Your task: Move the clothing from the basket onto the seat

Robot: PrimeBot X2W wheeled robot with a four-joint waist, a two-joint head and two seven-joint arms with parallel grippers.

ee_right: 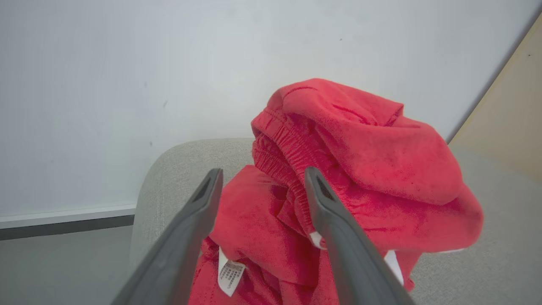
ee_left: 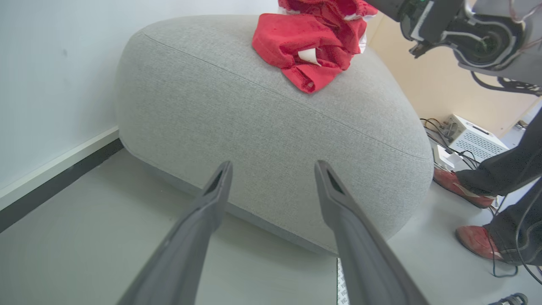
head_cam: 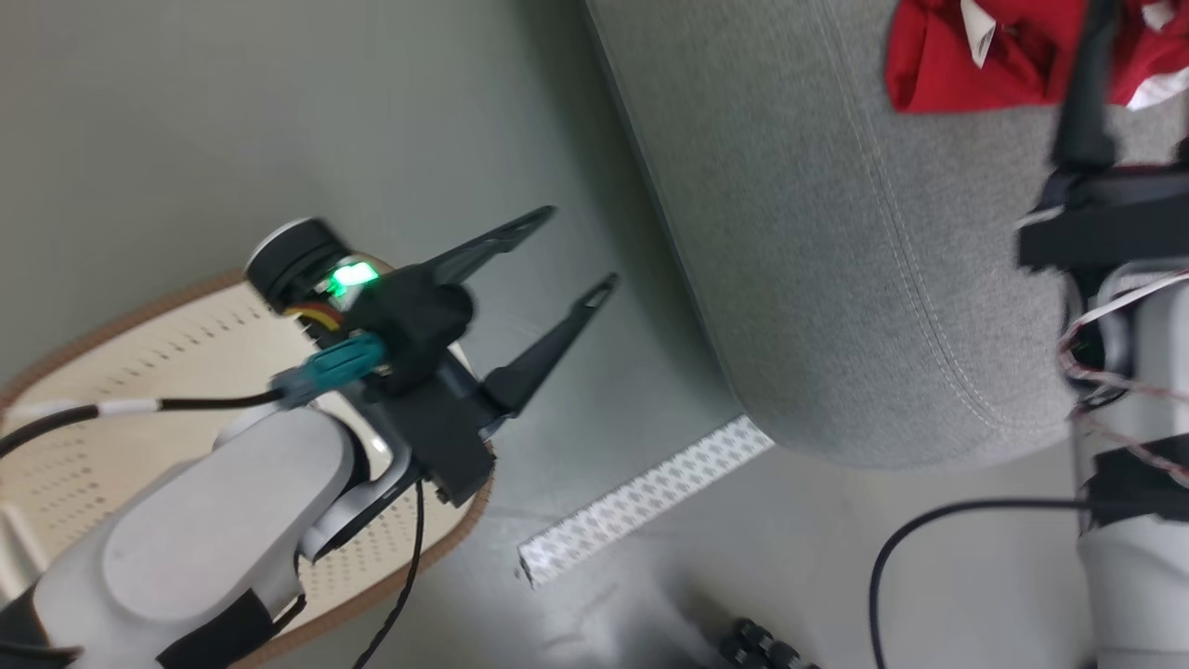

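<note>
At the lower middle of the head view I saw a white perforated strip (head_cam: 646, 500) lying on the grey floor (head_cam: 279, 111). At the right edge of the left wrist view I saw a person's red shoes (ee_left: 460, 187) and dark trousers (ee_left: 508, 169), with a white vented box (ee_left: 474, 137) among cables just above them.
</note>
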